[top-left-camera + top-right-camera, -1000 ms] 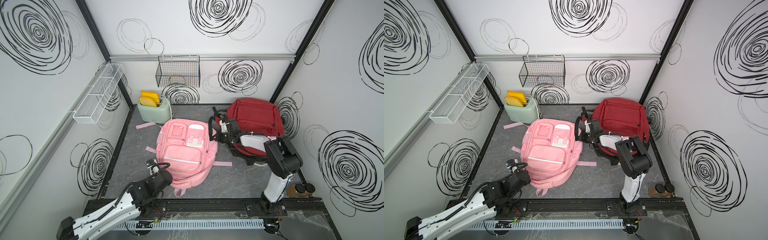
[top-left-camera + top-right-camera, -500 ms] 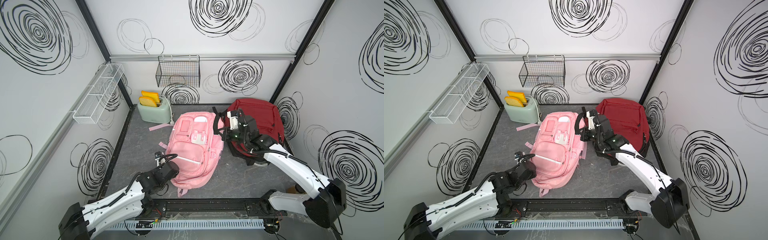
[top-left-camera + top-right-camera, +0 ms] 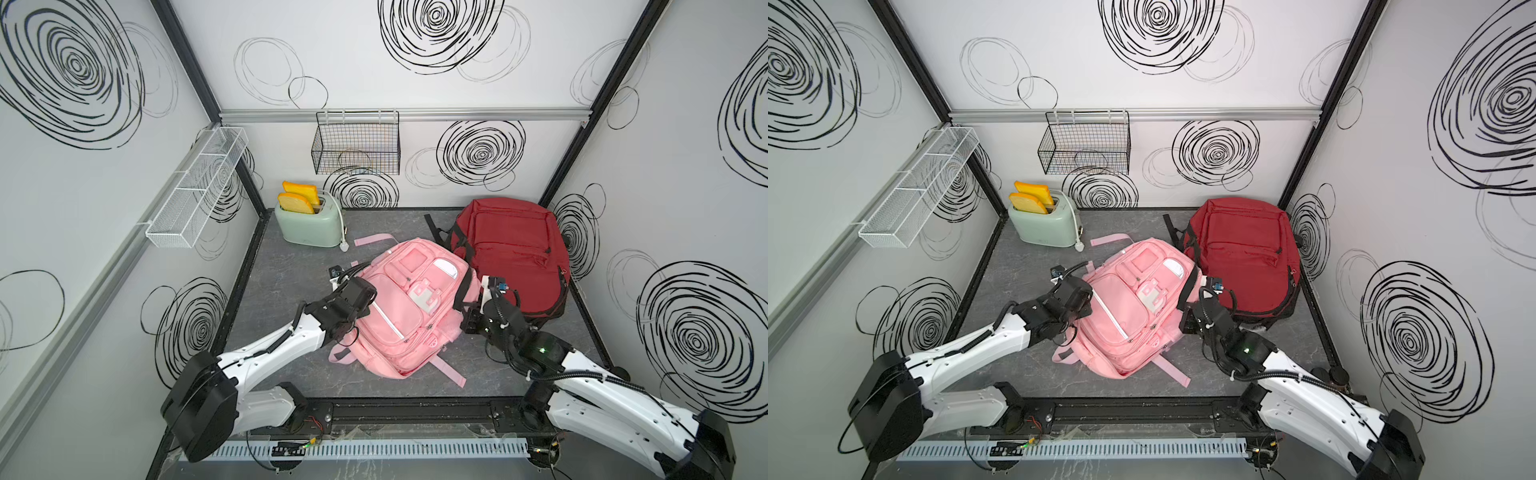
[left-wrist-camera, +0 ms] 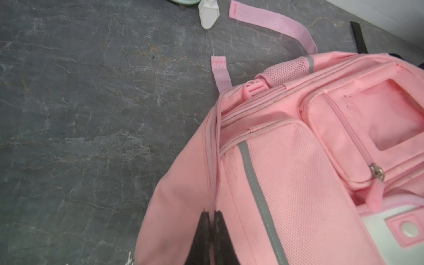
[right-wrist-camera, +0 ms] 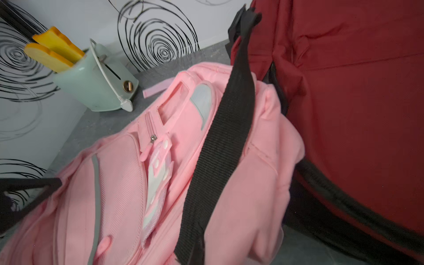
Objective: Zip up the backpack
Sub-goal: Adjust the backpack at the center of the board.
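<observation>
Pink bag [image 3: 1133, 316]: I see it front up mid-floor, skewed, its far corner against the red bag [image 3: 1246, 253].
Red bag: flat in the far right corner.
Strap [image 3: 1187, 286]: black, draped over the pink bag's right side.
Left gripper [image 3: 1077, 301]: on the pink bag's left edge; the jaws are nearly closed on it.
Right gripper [image 3: 1185, 322]: at its right edge, jaws hidden.
Toaster [image 3: 1044, 226]: far left, two yellow slices up.

Grey marbled tabletop [image 3: 286, 278], pink backpack [image 3: 390, 303], red backpack [image 3: 511, 245], mint toaster [image 3: 309, 230]
</observation>
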Controlling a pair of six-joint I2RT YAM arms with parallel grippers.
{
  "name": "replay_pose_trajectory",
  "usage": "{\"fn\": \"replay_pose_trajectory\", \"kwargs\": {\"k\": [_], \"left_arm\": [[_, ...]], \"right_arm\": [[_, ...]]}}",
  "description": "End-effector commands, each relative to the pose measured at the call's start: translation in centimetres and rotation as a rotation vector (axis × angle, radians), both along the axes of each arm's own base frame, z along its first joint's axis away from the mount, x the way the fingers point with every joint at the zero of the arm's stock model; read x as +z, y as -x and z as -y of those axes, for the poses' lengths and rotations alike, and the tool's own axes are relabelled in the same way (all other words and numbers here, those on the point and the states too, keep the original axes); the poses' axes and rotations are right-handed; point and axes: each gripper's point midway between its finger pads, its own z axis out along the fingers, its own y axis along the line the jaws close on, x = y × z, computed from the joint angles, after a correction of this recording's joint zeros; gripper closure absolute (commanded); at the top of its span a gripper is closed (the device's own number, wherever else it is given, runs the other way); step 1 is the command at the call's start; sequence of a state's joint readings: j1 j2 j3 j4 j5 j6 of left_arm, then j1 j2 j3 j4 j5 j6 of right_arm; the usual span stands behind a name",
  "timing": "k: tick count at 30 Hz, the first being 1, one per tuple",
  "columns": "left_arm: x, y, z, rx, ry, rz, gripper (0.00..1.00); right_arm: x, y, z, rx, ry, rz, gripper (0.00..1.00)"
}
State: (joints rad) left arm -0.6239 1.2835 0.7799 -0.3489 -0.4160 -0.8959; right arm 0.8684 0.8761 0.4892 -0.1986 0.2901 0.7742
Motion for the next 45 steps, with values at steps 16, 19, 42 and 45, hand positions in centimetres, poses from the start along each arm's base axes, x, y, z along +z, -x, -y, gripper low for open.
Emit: {"fn": "replay_pose_trajectory", "kwargs": {"k": [16,19,42,45], "left_arm": [[6.8,-6.1,-0.2,-0.011,0.191,0.233,0.42],[6.7,-4.4,-0.1,-0.017,0.169,0.216,0.37],[-4.0,9.7,0.3,-0.053,0.168,-0.011,0.31],[-5.4,10.0,0.8,-0.062,0.162,-0.035,0.33]], "right_arm": [[4.0,-0.3,0.4,0.118,-0.215,-0.089,0.13],[3.2,-0.5,1.1,0.084,-0.188,-0.109,0.13],[-6.4,-3.1,2.0,0.037,-0.179,-0.319,0.18],[-7.1,-3.1,1.0,0.079,-0.198,-0.334,0.31]]}}
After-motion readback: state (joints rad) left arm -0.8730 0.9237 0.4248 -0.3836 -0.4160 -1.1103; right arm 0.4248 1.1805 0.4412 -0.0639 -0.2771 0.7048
